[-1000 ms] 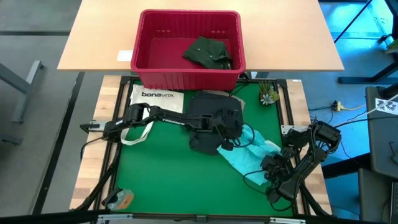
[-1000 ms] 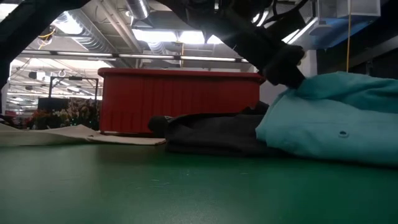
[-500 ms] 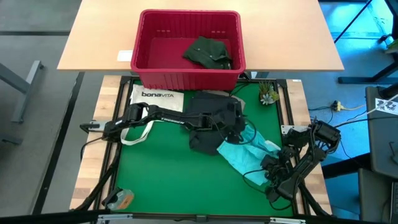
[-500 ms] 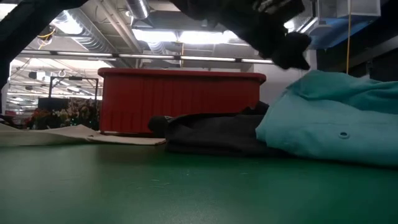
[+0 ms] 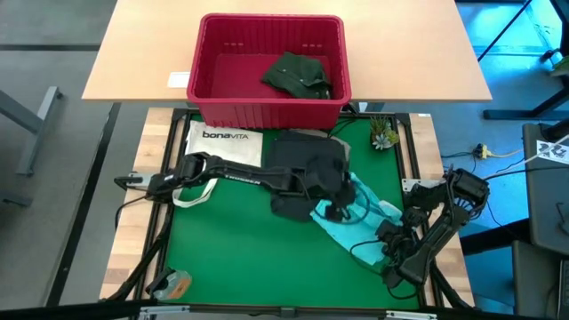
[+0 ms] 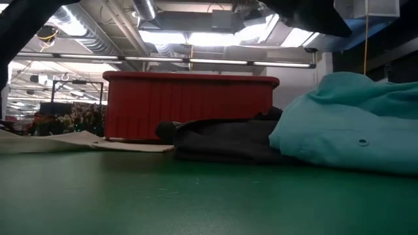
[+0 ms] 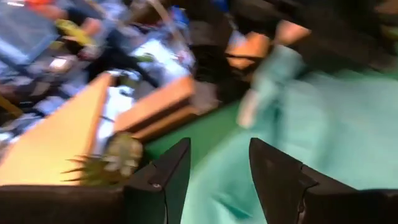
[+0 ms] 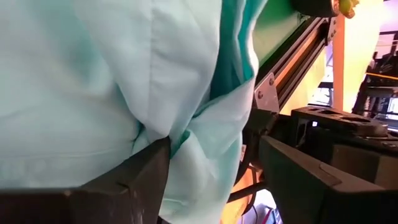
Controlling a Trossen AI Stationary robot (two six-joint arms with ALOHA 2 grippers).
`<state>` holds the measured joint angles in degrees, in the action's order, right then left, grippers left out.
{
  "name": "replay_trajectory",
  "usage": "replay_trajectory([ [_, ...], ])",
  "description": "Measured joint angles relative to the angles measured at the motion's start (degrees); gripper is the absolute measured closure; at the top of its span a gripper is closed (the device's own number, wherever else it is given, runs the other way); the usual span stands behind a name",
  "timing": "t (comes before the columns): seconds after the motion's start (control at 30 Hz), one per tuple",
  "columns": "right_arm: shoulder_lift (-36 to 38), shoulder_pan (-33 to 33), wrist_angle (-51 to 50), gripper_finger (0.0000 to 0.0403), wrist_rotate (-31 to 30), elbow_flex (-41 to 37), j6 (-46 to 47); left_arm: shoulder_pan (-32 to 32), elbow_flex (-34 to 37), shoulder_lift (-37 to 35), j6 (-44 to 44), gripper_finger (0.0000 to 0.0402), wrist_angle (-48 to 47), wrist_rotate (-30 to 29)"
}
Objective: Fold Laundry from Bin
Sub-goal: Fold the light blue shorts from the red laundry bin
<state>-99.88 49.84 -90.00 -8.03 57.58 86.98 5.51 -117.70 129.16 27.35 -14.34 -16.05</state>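
Laundry: turquoise garment (image 5: 356, 213) lay crumpled on the green mat (image 5: 231, 258) toward its right edge, its left side against the dark grey garment (image 5: 298, 169) heaped mid-mat just in front of the bin.
Dark green garment (image 5: 298, 73): sat inside the red bin (image 5: 267, 111), toward its right wall.
Bin: stood on the wooden table at the mat's far edge.
Left gripper (image 5: 333, 206): reached across the grey heap, over the turquoise cloth, fingers (image 7: 168, 177) apart and empty.
Right gripper (image 8: 211, 180): at the mat's near right corner, fingers spread wide, turquoise cloth bunched between them.
Tote bag (image 5: 222, 142): white, flat at the mat's far left corner, partly under the left arm.
Small plant (image 5: 384, 135): at the far right corner.
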Motion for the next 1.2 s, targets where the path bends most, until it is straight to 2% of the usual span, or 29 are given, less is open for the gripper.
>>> replay_trajectory([
  [0.3,0.07,0.0,-0.02,0.0154,-0.38,4.35,-2.84,3.26,-0.54,0.11,0.11,0.0243,-17.71,13.47],
  [0.63,0.07,0.0,-0.07,0.0154,0.01,7.09,-4.81,2.07,-0.52,0.25,0.01,0.0244,-18.19,26.12],
  [0.87,0.07,0.0,-0.01,0.0155,0.01,13.23,-5.03,1.57,-0.39,3.1,-1.7,0.0244,-17.46,26.16],
  [1.0,0.07,0.0,0.04,0.0155,-2.2,17.73,-5.11,1.57,-0.39,4.38,-1.42,0.0244,-15.69,25.59],
  [1.07,0.07,0.0,1.0,0.0155,-4.6,19.37,-4.98,1.44,-0.39,4.54,-1.33,0.0244,-14.57,25.03],
  [1.2,0.07,0.04,6.53,0.0155,-13.1,19.78,-4.98,0.4,-0.39,4.61,-1.26,0.0244,-13.54,22.66],
])
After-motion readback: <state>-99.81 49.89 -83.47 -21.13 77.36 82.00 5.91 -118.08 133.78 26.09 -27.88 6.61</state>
